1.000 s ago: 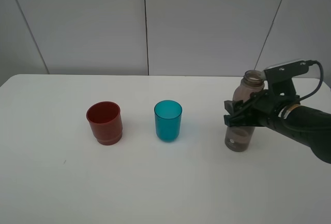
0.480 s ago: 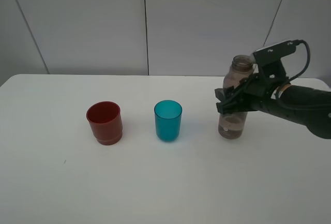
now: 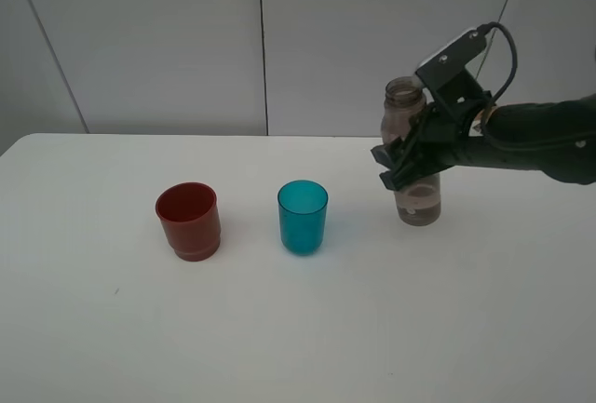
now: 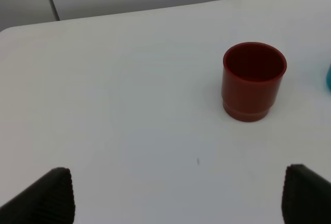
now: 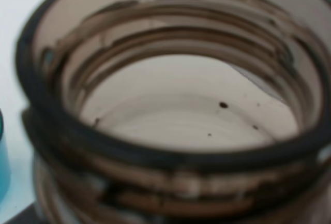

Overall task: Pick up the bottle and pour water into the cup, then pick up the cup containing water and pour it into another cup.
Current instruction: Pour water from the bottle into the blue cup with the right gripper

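The smoky grey-brown bottle point(image 3: 416, 200) hangs just above the table at the right, its open neck leaning slightly left. My right gripper point(image 3: 406, 165) is shut on its middle. The right wrist view is filled by the bottle's threaded mouth point(image 5: 170, 105), with a sliver of the teal cup point(image 5: 2, 167) at the edge. The teal cup point(image 3: 303, 217) stands upright at the table's centre, left of the bottle. The dark red cup point(image 3: 188, 221) stands further left. It also shows in the left wrist view point(image 4: 254, 81), ahead of my open, empty left gripper point(image 4: 178, 198).
The white table point(image 3: 298, 329) runs back to a grey panelled wall point(image 3: 261, 40). A black cable loops over my right arm point(image 3: 540, 147). In the left wrist view the teal cup's edge point(image 4: 329, 77) just shows beside the red cup.
My right gripper has lifted the bottle off the table and carried it up and left, toward the teal cup. Both cups have stayed put.
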Available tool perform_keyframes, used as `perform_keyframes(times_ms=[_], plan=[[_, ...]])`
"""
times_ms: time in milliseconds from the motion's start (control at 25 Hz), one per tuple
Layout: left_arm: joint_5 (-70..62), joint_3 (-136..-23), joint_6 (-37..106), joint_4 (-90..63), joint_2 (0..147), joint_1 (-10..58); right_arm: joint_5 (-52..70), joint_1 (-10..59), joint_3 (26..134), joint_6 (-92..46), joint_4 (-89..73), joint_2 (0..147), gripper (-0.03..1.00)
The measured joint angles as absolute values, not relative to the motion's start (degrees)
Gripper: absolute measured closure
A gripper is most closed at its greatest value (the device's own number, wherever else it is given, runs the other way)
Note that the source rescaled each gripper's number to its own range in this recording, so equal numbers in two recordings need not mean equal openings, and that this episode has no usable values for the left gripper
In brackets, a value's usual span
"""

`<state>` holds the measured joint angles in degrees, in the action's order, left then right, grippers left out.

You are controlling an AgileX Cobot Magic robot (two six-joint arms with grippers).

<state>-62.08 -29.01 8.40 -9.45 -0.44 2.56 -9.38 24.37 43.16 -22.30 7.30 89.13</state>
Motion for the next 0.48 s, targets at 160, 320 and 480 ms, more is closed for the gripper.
perform_keyframes(times_ms=[160,320,480], plan=[[-62.08,-29.01,8.40,-9.45,-0.44,2.56,-4.60,24.37,46.21,-22.35,14.03,89.13,0.96],[-62.08,-29.01,8.40,-9.45,-0.44,2.56,0.36,24.43,48.80,-22.35,20.99,89.13,0.96],[-62.08,-29.01,8.40,-9.45,-0.44,2.56,5.24,26.39,50.74,-22.35,26.94,89.18,0.96]])
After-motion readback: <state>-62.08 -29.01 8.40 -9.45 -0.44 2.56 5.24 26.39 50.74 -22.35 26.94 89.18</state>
